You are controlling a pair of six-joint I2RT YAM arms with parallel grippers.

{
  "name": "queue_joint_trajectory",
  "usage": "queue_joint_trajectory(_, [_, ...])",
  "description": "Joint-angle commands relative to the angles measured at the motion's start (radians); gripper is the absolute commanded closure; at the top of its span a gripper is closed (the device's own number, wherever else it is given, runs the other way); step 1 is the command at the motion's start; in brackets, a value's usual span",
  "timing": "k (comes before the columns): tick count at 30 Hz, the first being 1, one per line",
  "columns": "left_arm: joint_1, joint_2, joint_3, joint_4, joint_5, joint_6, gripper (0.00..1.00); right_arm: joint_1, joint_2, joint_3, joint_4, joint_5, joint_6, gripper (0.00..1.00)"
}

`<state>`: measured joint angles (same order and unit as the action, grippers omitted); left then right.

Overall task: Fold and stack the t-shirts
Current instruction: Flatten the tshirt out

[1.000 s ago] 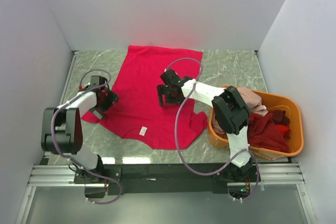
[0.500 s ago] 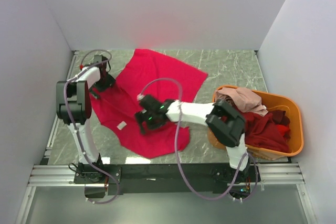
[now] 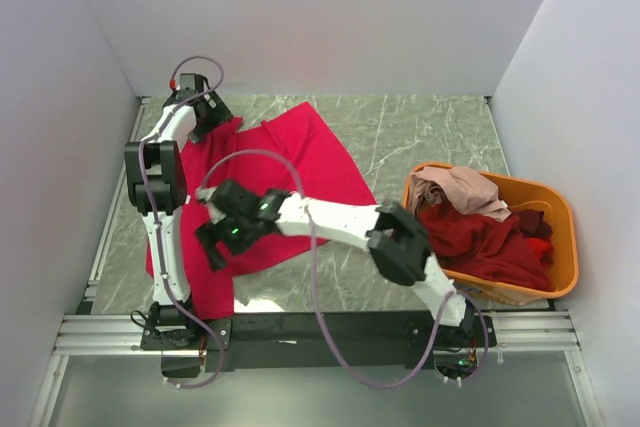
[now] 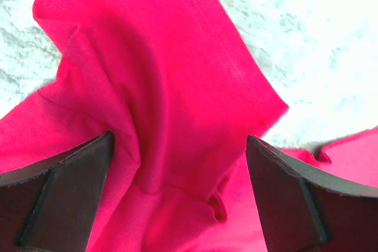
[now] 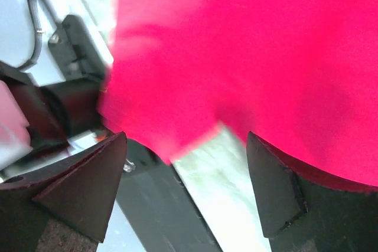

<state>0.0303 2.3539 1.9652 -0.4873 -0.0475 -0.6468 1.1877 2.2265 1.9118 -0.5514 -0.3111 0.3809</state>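
Observation:
The bright crimson-pink t-shirt (image 3: 275, 172) lies rumpled across the left half of the table, from the back left corner to the front edge. Its white neck label is hidden. My left gripper (image 3: 207, 117) is at the shirt's back left corner. In the left wrist view it (image 4: 180, 140) is open, with a raised fold of the shirt (image 4: 153, 87) between the spread fingers. My right gripper (image 3: 215, 237) reaches across to the shirt's front left part. In the right wrist view it (image 5: 186, 137) is open over the shirt's edge (image 5: 236, 57), holding nothing.
An orange plastic basket (image 3: 556, 209) stands at the right, holding a pale dusty pink shirt (image 3: 460, 187) and a dark red shirt (image 3: 490, 247). Bare marble table (image 3: 420, 137) shows at the back right. White walls close the left, back and right. A black rail (image 5: 165, 216) lies below the right gripper.
The crimson shirt has been swept left and turned. My left gripper moved to the far back left corner. My right gripper moved left toward the front left.

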Motion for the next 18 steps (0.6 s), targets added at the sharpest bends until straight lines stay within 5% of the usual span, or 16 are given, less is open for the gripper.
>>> queue_joint_trajectory(1, [-0.007,-0.086,0.015,-0.017,0.002,0.056,0.01,-0.111,-0.21,-0.133,0.04,0.061,0.033,0.12])
queue_joint_trajectory(6, [-0.007,-0.287,-0.161,-0.023,-0.061,0.027,0.01,-0.313,-0.353,-0.286,0.079,0.157,0.064,0.12])
queue_joint_trajectory(11, [-0.012,-0.525,-0.388,-0.051,-0.126,-0.092,0.01,-0.457,-0.332,-0.3,0.041,0.279,0.062,0.11])
queue_joint_trajectory(18, [-0.026,-0.801,-0.868,0.052,-0.092,-0.171,0.01,-0.563,-0.066,0.0,0.004,0.345,-0.006,0.11])
